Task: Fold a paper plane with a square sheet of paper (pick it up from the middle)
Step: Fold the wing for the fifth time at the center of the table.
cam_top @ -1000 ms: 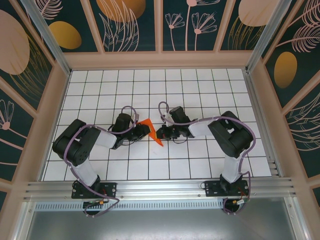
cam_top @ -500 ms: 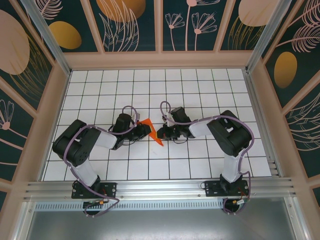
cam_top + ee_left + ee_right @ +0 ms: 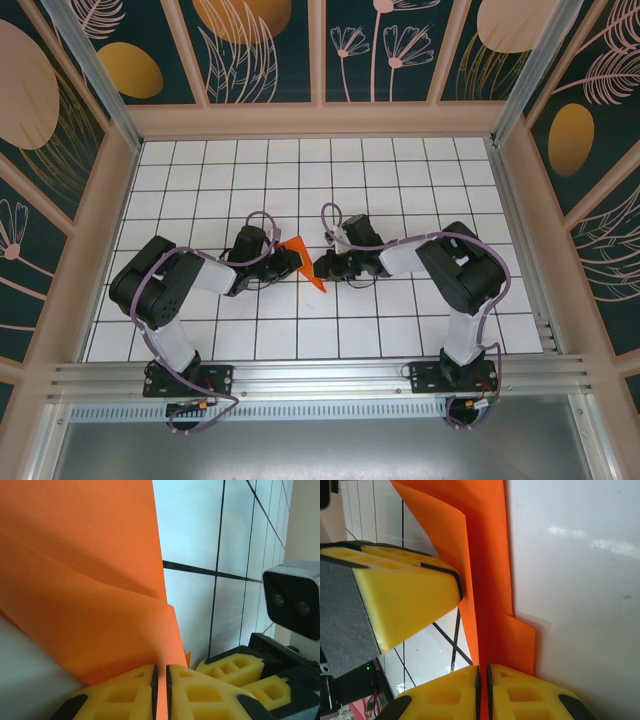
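The bright orange paper [image 3: 297, 247] is folded into overlapping layers and resting low on the white grid table [image 3: 400, 190], between both grippers near the middle. My left gripper [image 3: 288, 263] is shut on one edge of it; in the left wrist view the paper [image 3: 85, 580] runs up from between the yellow pads [image 3: 125, 690]. My right gripper [image 3: 323, 266] is shut on the opposite edge. In the right wrist view the paper [image 3: 490, 585] runs up from the closed pads [image 3: 530, 695], with a folded flap stepping out at the right. The grippers almost touch.
The other gripper's yellow finger [image 3: 405, 595] sits close beside the paper in the right wrist view. The right wrist's camera [image 3: 292, 602] faces the left one. Patterned walls [image 3: 320, 50] and wooden rails enclose the table; an aluminium rail [image 3: 320, 375] runs along the near edge.
Barely anything: the left arm's elbow has edged slightly to the right, while the paper stays pinched between both grippers in the same spot.
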Robot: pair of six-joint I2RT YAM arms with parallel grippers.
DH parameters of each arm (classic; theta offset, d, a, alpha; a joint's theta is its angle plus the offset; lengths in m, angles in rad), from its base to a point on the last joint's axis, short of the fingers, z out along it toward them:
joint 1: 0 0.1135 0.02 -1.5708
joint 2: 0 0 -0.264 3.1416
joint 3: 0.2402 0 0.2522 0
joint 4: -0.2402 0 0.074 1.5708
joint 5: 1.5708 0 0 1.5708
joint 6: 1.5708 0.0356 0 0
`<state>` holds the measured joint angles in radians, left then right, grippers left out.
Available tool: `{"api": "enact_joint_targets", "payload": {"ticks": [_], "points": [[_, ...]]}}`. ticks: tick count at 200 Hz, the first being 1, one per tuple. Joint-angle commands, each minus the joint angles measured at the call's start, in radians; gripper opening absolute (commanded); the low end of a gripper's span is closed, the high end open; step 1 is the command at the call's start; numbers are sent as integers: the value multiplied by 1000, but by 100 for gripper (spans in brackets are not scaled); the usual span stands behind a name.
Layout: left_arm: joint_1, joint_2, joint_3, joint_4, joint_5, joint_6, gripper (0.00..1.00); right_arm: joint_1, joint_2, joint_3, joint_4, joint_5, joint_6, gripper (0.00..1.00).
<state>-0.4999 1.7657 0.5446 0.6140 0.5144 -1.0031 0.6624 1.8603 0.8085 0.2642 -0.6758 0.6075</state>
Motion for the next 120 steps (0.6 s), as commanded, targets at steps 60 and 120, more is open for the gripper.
{"api": "enact_joint_targets", "payload": {"ticks": [60, 120], "points": [[-6, 42, 8, -122, -106, 3, 16, 4, -63, -81, -32, -31, -12, 16], [-6, 40, 2, -125, -117, -7, 16, 18, 6, -41, -84, -11, -43, 7]]}}
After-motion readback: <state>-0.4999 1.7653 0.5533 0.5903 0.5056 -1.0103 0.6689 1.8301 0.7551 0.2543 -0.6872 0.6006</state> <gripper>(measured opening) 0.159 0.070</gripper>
